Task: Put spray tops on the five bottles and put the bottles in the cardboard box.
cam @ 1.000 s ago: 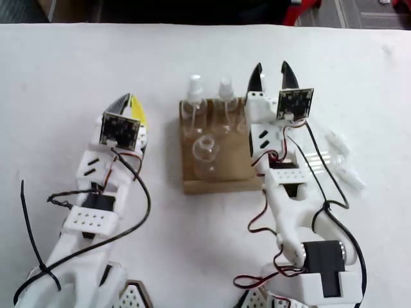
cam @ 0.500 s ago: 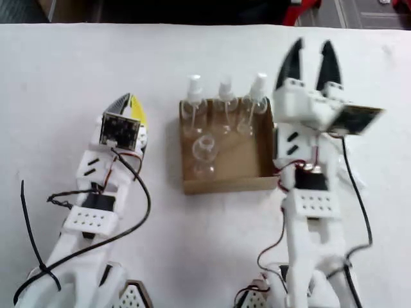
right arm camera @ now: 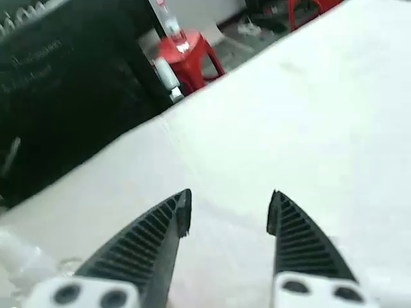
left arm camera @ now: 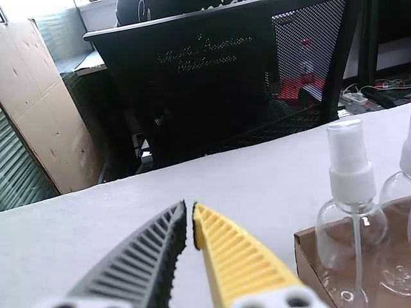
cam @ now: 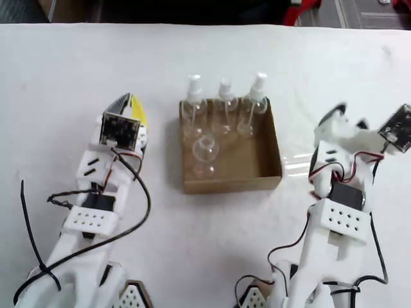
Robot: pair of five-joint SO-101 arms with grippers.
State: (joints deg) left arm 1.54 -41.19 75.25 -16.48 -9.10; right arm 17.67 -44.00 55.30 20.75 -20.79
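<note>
1. The cardboard box (cam: 266, 168) lies on the white bench (cam: 83, 58), between the two arms, w/ its open side up.
2. Inside, along the far wall, 3 bottles stand upright in a row, each w/ a white spray top. Counted from the left arm's side: first bottle (cam: 194, 108), second bottle (cam: 225, 106), third bottle (cam: 252, 110). They stand just beside each other.
3. A fourth bottle (cam: 205, 153) also stands in the box, nearer to the arms, approx. in front of the first bottle. Its neck is open, w/o a spray top.
4. The left gripper (left arm camera: 189, 210) is closed. Its grey finger and its yellow finger nearly meet at the tips, w/ nothing between them. It is over the bench, near the box on the side of the first bottle but apart from it, and it points to the far edge of the bench.
5. The right gripper (right arm camera: 229, 200) is open. Its 2 black fingers are well apart, nothing between them. It is over bare bench on the other side of the box, not touching it.
6. Behind the bench are a black mesh chair (left arm camera: 225, 83) and a red stool (right arm camera: 186, 54).
</note>
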